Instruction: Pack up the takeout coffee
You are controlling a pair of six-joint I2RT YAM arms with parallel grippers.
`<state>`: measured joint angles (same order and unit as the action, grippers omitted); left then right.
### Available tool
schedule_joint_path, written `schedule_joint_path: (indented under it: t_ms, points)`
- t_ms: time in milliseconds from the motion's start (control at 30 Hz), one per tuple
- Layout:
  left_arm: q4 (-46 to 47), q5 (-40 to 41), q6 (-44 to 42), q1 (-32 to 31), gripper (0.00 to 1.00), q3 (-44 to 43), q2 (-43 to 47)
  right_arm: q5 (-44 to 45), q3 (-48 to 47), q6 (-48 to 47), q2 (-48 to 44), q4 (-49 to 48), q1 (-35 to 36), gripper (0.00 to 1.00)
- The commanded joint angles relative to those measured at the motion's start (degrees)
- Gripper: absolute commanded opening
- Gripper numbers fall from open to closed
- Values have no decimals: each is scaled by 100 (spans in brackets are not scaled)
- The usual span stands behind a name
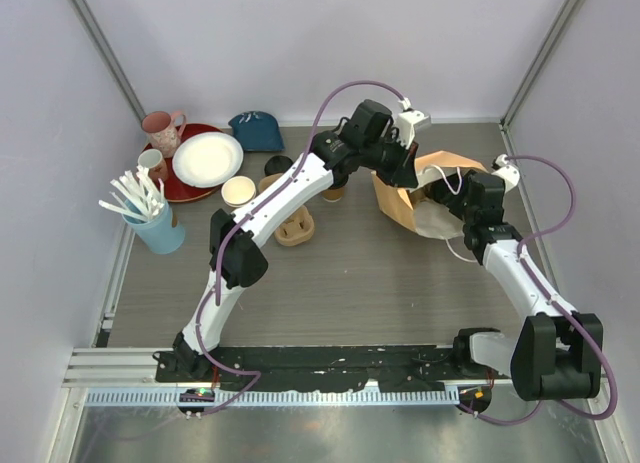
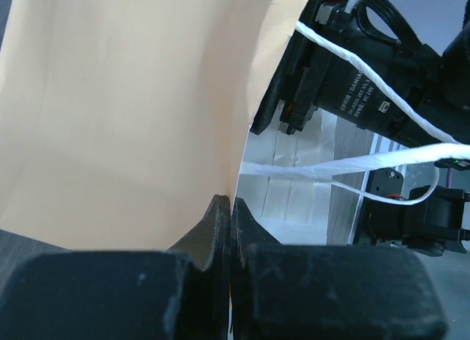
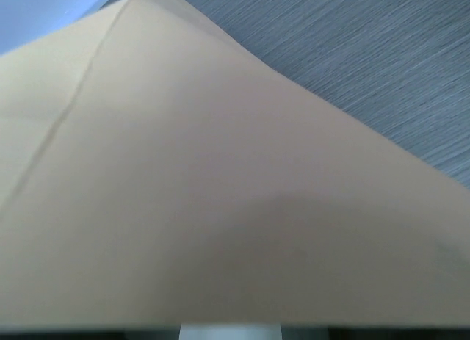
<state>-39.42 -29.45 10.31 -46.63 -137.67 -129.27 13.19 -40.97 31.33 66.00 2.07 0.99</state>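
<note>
At the far right of the desk (image 1: 380, 283), entered first: a brown paper bag (image 1: 392, 198) with white string handles, both arms at its mouth. Left hand (image 2: 229, 208): clenched on the bag's edge, paper pinched between its fingers. Right hand (image 1: 462, 201): pressed against the bag wall, grip cannot be told. Takeout coffee (image 1: 278, 166): black-lidded, standing near the cardboard cup carrier (image 1: 295, 226); whether one is at the right hand cannot be told. Step in hand: work at the bag's mouth, though whether opening it or putting a coffee cup in cannot be told. The next move depends on that: if the right hand has a cup, it should let go and draw back.
</note>
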Motion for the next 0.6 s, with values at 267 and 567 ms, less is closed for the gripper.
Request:
schedule_joint_path:
  t_ms: [267, 567]
  points:
    - [-92, -404, 42, 66, 0, -164, 174, -422, -376, -400, 133, -532, -29, 49]
    - [-74, 158, 455, 181, 0, -340, 139, -264, -666, -760, -403, 539, -29, 49]
